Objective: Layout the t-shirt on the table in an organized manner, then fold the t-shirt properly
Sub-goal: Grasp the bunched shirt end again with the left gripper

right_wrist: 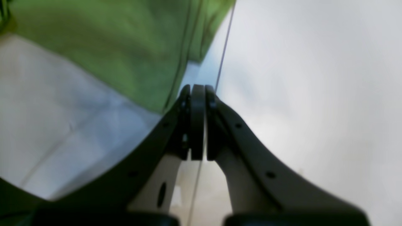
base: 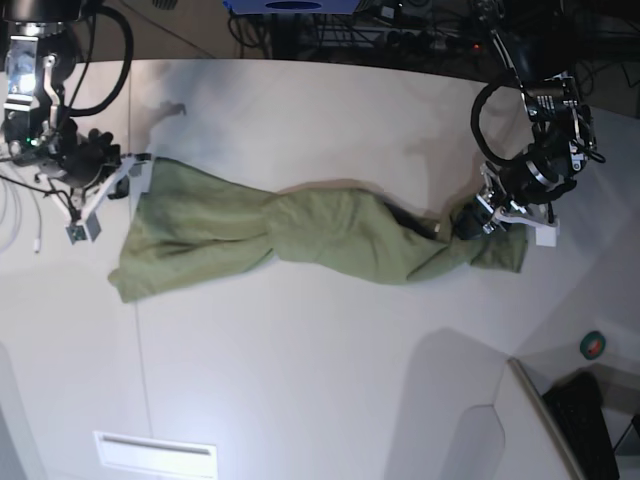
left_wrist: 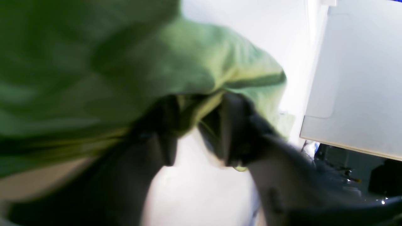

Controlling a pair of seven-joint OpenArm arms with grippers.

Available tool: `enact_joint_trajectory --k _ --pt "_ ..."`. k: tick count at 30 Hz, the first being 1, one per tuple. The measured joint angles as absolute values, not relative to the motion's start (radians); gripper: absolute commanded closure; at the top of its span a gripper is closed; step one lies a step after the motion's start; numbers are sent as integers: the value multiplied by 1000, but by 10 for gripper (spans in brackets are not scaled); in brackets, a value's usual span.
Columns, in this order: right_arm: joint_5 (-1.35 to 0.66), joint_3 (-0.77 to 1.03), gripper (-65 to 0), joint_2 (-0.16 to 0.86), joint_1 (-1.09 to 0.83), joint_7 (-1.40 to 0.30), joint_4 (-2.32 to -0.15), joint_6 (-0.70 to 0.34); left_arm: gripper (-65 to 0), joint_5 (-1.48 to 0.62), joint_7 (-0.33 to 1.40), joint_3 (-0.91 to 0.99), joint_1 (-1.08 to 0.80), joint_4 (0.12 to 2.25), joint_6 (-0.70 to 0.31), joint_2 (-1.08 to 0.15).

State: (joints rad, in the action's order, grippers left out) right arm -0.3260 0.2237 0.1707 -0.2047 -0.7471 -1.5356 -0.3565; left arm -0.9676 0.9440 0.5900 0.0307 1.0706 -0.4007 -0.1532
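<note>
The olive-green t-shirt point(base: 300, 235) lies stretched in a twisted band across the white table point(base: 320, 380), wider at its left end. My left gripper point(base: 470, 222) is at the shirt's right end. In the left wrist view, which is blurred, its dark fingers point(left_wrist: 232, 125) have a bunch of the t-shirt point(left_wrist: 157, 62) between them, closing on it. My right gripper point(base: 135, 168) sits at the shirt's upper left corner. In the right wrist view the right gripper point(right_wrist: 198, 89) is shut with its pads together and nothing between them, just beside the t-shirt's point(right_wrist: 125, 47) hem.
A white panel point(base: 540, 420) stands at the front right, also seen as a white panel point(left_wrist: 355, 78) in the left wrist view. A dark keyboard point(base: 590, 410) and a small round green object point(base: 593, 345) lie beyond it. A thin seam point(right_wrist: 224, 40) crosses the table. Cables crowd the back edge.
</note>
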Motion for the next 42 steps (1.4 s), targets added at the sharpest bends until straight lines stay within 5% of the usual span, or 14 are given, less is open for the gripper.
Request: enact_joint_trajectory --k 3,8,10,28,31,35,39,42 --pt "-329 223 0 128 -206 -752 -1536 -357 0 -971 948 585 33 1073 -402 -152" --pt "-329 223 -401 63 -206 -751 -1501 -357 0 -971 953 583 30 1073 -401 -202" --pt "-329 223 -474 48 -205 -751 -1492 -357 0 -974 949 583 23 1077 -401 -222" --pt "-341 228 -366 52 -131 -664 -1309 -360 0 -971 1010 580 -169 1280 -405 -249" --pt "-340 227 -291 52 -131 -664 -1308 -360 -114 -971 1008 582 -203 1281 -405 -245" --pt "-338 221 -6 49 -134 -681 -1303 -360 -352 -973 1006 580 -210 1281 -405 -232" --pt "-340 223 0 49 -134 -687 -1301 -360 -548 -972 1002 583 -207 1281 -405 -204" --pt "-342 223 0 49 -134 -687 -1301 -360 -568 -966 1004 552 -174 1280 -403 -177"
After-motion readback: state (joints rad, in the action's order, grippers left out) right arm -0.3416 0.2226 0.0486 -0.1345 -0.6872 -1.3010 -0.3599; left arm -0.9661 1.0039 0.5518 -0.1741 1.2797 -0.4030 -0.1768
